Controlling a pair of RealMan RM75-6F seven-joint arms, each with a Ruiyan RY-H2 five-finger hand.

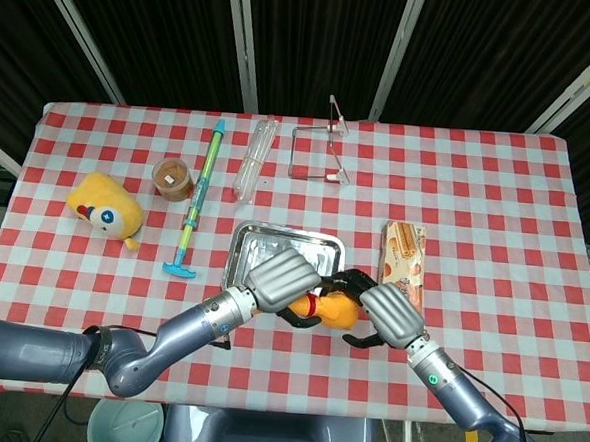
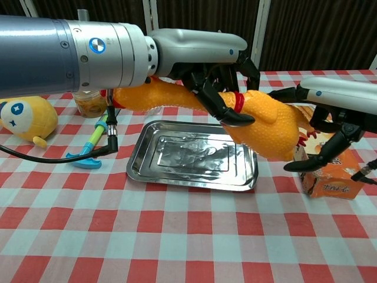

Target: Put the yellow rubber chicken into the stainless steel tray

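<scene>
The yellow rubber chicken (image 2: 268,125) hangs in the air over the right end of the stainless steel tray (image 2: 139,158), its long neck stretching left. My left hand (image 2: 219,88) grips it around the neck at the red collar. My right hand (image 2: 327,137) curves its spread fingers around the chicken's rear by the red feet, and a small gap shows there. From the head view, the left hand (image 1: 284,277) and right hand (image 1: 388,313) cover most of the chicken (image 1: 332,310) at the near edge of the tray (image 1: 240,240). Nothing lies in the tray.
An orange snack box (image 2: 333,180) lies right of the tray, under my right hand. Left of the tray are a blue-green syringe toy (image 1: 198,200), a brown jar (image 1: 173,179) and a yellow plush (image 1: 103,209). Behind it lie a clear bottle (image 1: 254,156) and a clear stand (image 1: 319,152).
</scene>
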